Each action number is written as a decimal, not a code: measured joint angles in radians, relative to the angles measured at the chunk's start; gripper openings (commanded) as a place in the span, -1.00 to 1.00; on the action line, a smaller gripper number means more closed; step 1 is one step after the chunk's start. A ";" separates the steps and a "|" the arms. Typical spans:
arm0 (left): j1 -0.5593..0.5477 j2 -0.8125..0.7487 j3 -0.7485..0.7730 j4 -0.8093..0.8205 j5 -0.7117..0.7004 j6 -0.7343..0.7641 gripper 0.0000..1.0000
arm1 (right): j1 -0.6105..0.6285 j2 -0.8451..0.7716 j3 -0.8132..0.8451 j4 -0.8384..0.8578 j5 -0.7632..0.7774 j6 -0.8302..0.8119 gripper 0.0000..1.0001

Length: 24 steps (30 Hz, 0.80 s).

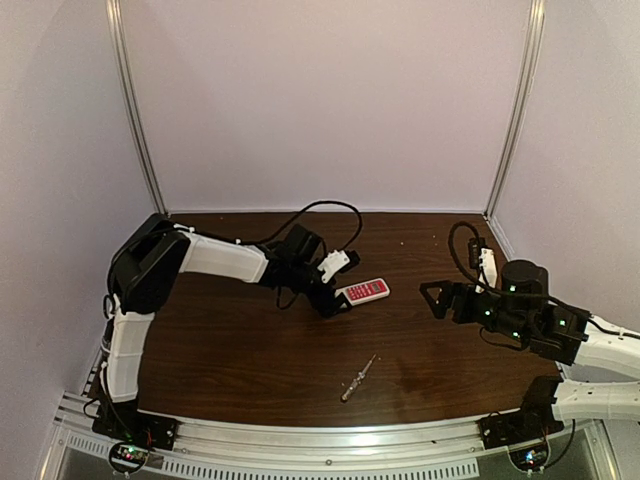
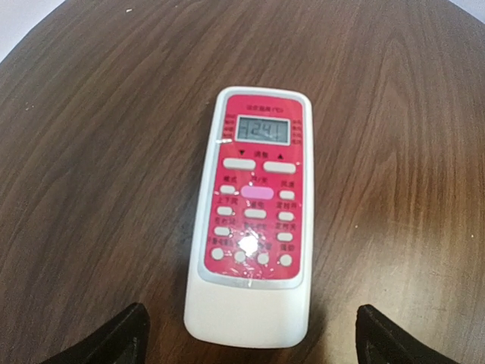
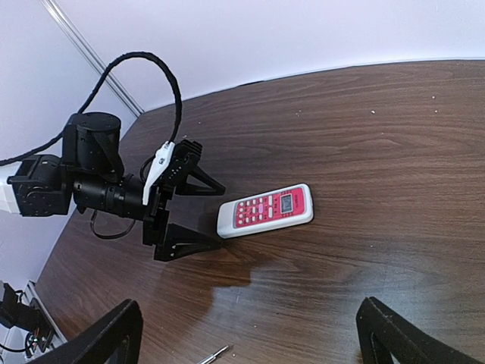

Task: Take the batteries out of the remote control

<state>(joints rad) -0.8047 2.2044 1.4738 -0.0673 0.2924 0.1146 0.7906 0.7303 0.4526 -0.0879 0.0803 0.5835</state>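
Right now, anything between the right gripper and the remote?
No: bare table between right gripper and remote control in the top view; the screwdriver lies off that line.

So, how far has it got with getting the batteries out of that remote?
Barely started. Done: nothing visible; the small white remote control with pink-red buttons lies face-up on the dark wooden table, no batteries showing. In hand: the open left gripper is at its plain end; the open right gripper sits apart. Left, likely: flipping it, opening the back, pulling the batteries out.
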 measured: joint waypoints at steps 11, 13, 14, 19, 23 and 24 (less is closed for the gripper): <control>-0.018 0.053 0.048 -0.024 -0.027 0.024 0.65 | 0.012 0.010 0.000 0.001 0.007 0.000 0.99; -0.023 0.053 0.053 -0.032 -0.037 0.028 0.62 | 0.013 0.011 0.000 0.001 0.007 0.000 0.99; -0.026 0.053 0.054 -0.033 -0.043 0.031 0.60 | 0.015 0.011 0.000 0.001 0.007 0.000 0.99; -0.039 0.055 0.054 -0.034 -0.072 0.042 0.58 | 0.020 0.010 0.000 0.001 0.008 0.000 0.99; -0.043 0.055 0.055 -0.031 -0.083 0.046 0.46 | 0.023 0.006 0.000 0.001 0.008 0.001 0.99; -0.044 0.055 0.055 -0.031 -0.083 0.047 0.38 | 0.023 0.005 0.000 0.001 0.008 0.001 0.99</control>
<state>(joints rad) -0.8490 2.2593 1.5284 -0.0986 0.2092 0.1616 0.8131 0.7349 0.4526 -0.0868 0.0879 0.5842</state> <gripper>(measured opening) 0.765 0.996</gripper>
